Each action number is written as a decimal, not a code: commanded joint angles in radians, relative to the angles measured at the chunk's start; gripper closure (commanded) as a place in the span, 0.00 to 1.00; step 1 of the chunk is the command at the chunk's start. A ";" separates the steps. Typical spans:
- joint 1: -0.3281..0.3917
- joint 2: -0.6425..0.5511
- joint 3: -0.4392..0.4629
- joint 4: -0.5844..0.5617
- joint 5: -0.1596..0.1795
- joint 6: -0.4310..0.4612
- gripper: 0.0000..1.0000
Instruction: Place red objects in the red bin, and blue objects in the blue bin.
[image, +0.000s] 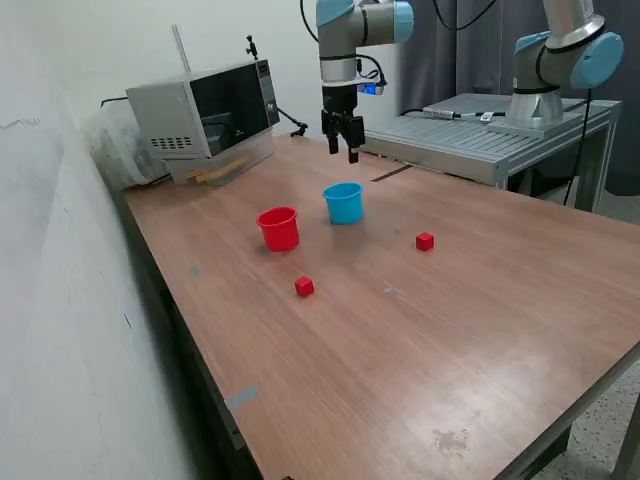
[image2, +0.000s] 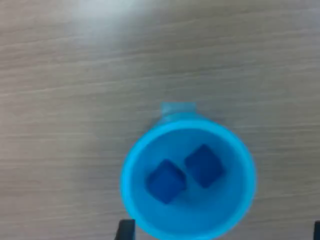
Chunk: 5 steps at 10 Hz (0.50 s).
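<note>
Both blue cubes (image2: 182, 172) are seen inside the blue bin (image: 343, 203); the hand (image: 343, 137), open and empty, is poised above, with red cubes (image: 304, 287) lying near the bench's middle.

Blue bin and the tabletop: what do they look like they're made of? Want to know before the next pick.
The blue bin looks like thin moulded plastic: uniform cyan colour, smooth rolled rim, slight sheen. The two blue cubes in it are matte and solid-coloured, plastic or painted wood; I cannot tell which. The tabletop looks like wood-grain laminate, with streaked brown grain and soft glare patches.
</note>
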 joint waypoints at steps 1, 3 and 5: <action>0.132 -0.147 0.081 0.081 -0.007 0.003 0.00; 0.239 -0.196 0.123 0.104 -0.004 0.006 0.00; 0.328 -0.210 0.144 0.104 0.002 0.049 0.00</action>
